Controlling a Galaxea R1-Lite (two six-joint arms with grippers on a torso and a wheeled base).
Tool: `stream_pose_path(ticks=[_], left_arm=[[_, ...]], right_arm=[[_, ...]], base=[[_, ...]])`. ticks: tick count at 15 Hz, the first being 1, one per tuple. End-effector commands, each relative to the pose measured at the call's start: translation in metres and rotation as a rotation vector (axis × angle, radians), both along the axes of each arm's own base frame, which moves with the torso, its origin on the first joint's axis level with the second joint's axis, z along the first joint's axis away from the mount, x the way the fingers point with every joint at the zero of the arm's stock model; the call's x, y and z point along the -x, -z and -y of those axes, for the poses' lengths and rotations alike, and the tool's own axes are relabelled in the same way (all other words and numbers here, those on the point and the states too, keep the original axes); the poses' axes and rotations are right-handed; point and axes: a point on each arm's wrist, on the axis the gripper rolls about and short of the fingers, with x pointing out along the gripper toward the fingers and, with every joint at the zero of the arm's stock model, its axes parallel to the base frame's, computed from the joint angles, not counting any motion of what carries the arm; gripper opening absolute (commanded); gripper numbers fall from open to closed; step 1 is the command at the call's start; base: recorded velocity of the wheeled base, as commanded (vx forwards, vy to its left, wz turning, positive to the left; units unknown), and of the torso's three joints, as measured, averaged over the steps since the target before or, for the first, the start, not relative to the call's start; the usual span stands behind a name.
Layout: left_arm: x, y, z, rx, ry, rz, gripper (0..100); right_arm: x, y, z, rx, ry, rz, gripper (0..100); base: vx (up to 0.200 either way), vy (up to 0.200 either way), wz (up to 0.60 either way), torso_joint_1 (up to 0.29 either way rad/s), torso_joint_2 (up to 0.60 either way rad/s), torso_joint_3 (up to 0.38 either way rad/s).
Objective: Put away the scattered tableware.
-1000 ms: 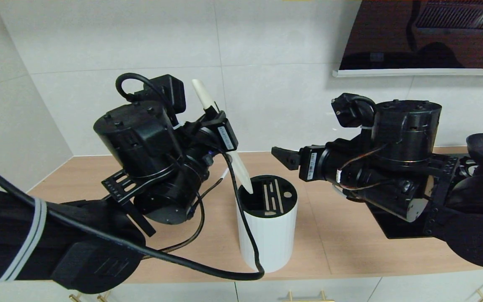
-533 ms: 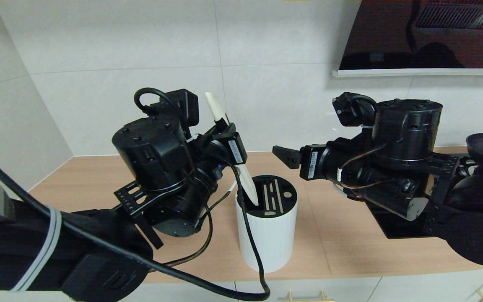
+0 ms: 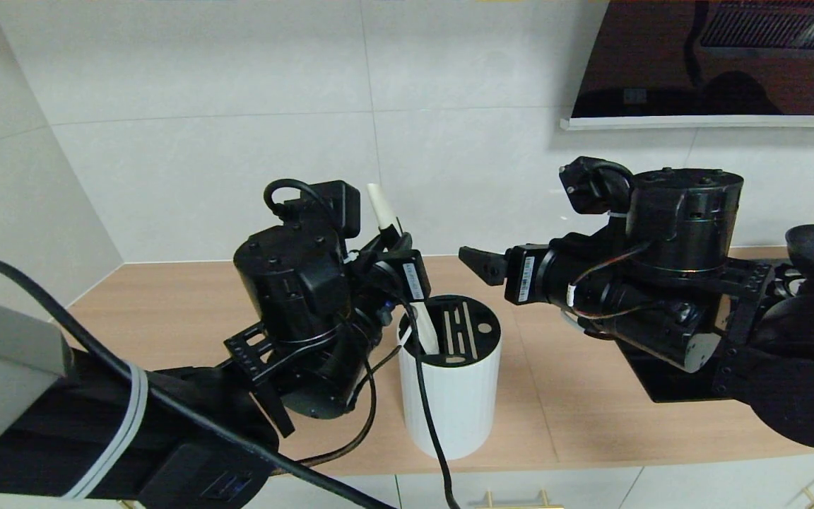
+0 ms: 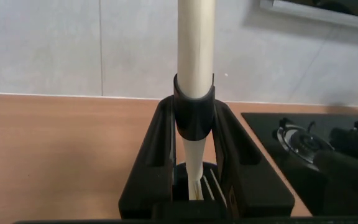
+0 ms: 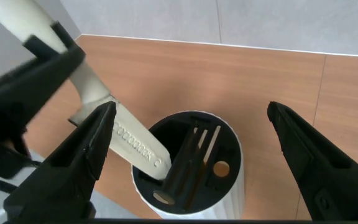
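The knife (image 5: 129, 140) leans steeply, its tip inside the wide slot on the left side of the holder (image 3: 453, 396) and its handle rising back toward the wall. It has to slide down along that line. The holder stands near the front edge of the desk (image 3: 167, 297). The left tool (image 4: 194, 118) clamps the handle well above the rim. The right tool (image 5: 190, 109) hangs spread and empty, above the holder's right.

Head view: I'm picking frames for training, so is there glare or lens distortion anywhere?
Head view: the glossy dark panel mirrors the room, and the straight tile seams look slanted; left wrist view: the knife handle is evenly lit, without glare; right wrist view: none on the white holder.
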Motion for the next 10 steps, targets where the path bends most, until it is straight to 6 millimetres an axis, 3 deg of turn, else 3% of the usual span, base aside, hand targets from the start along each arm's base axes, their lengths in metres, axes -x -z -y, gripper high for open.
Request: stream_pose_path(ticks=[1,10], left_arm=[[-0.001,0.008,0.003,-0.013,0.005,-0.019,0],[-0.004,0.042,0.021,-0.021,0.030,-0.102,0]], right_arm=[[-0.001,0.001,-0.001,0.001,-0.001,-0.002,100],[-0.001,0.002,-0.001,0.003,-0.001,-0.004,100]], base=[[0.000,0.000,0.00,0.000,0.00,0.000],[0.000,0.000,0.00,0.000,0.00,0.000]])
